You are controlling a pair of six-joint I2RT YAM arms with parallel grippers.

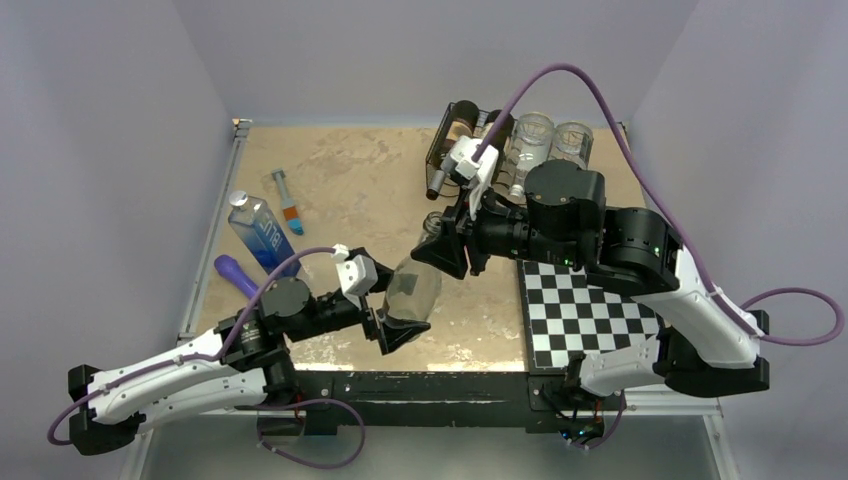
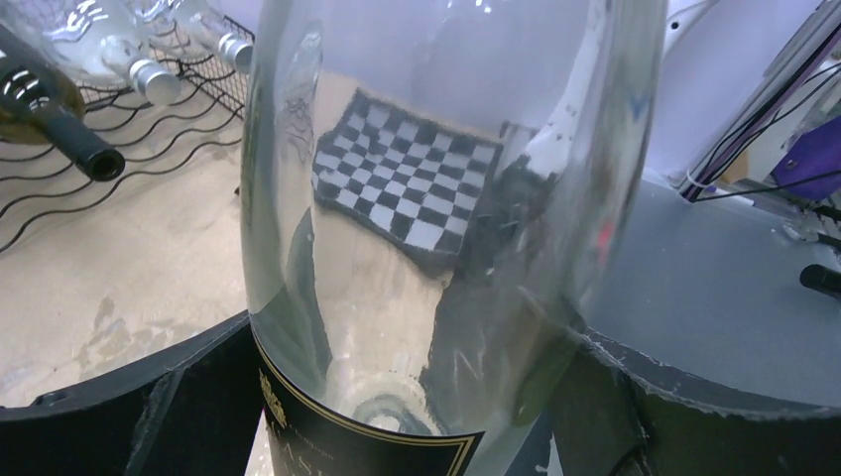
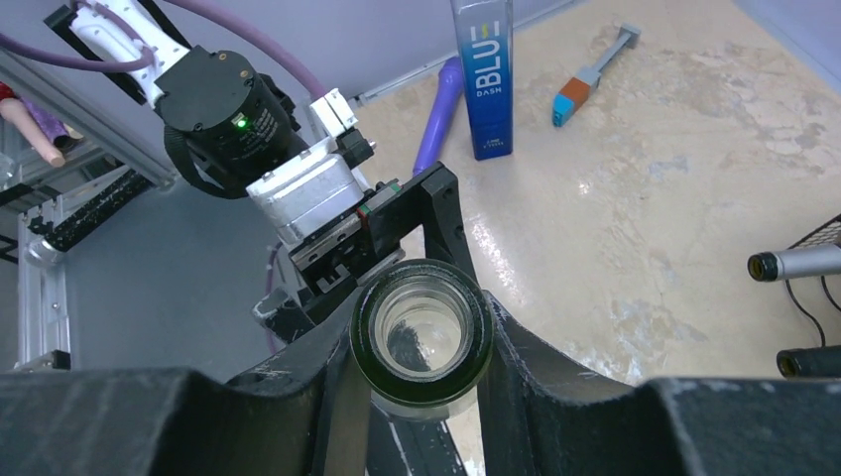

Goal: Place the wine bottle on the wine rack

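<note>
While the right gripper is clamping the wine bottle near the wine rack, the left gripper, fingers apart, is apparently about to close on it; rackward carrying is coming next.

- The wine bottle slants between both arms, its neck clamped in the right jaws and its base between the wide-spread left jaws.
- The wine rack stands just beyond the right jaws.
- A chessboard lies on the surface, right of the left jaws.
</note>
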